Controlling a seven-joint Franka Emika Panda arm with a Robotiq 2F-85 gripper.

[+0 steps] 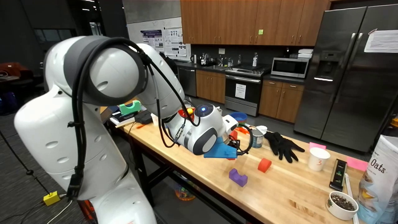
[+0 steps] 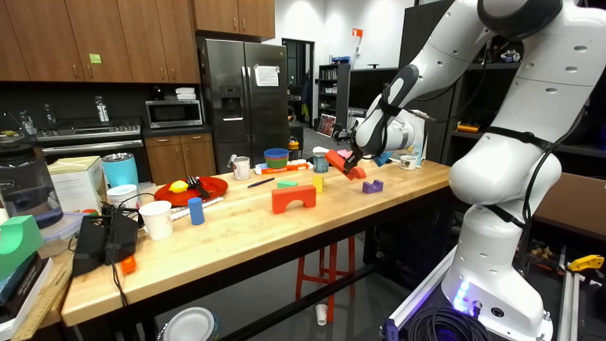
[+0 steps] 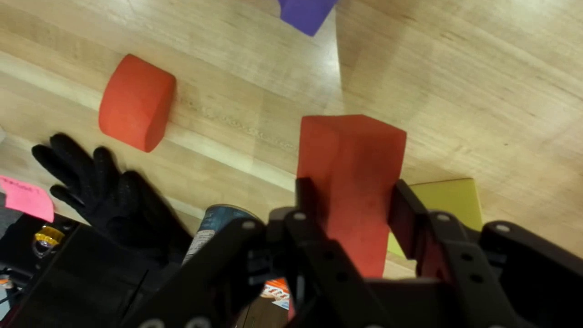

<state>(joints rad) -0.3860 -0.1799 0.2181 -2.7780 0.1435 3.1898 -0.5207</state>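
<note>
Gripper (image 3: 353, 202): jaws as far apart as the long red block (image 3: 360, 157) is wide, one finger against each side; the block is in its hold;
Long red block: in the gripper, tilted over the tabletop (image 2: 232, 227); pinched across its narrow width, probably because parallel faces there suit the flat pads; contact at its lower end cannot be told;
Purple notched block (image 2: 372, 187): hollow upward, base down, presumably the steadier way;
Red arch block (image 2: 293, 192): upright on its two feet, near the yellow block (image 2: 318, 183);
Rounded red block (image 1: 264, 165): between the purple notched block and the black glove (image 1: 284, 147);
Arm (image 2: 445, 59): elbow high, forearm sloping down over the tabletop; wrist bent, so that the gripper points obliquely downward
</note>
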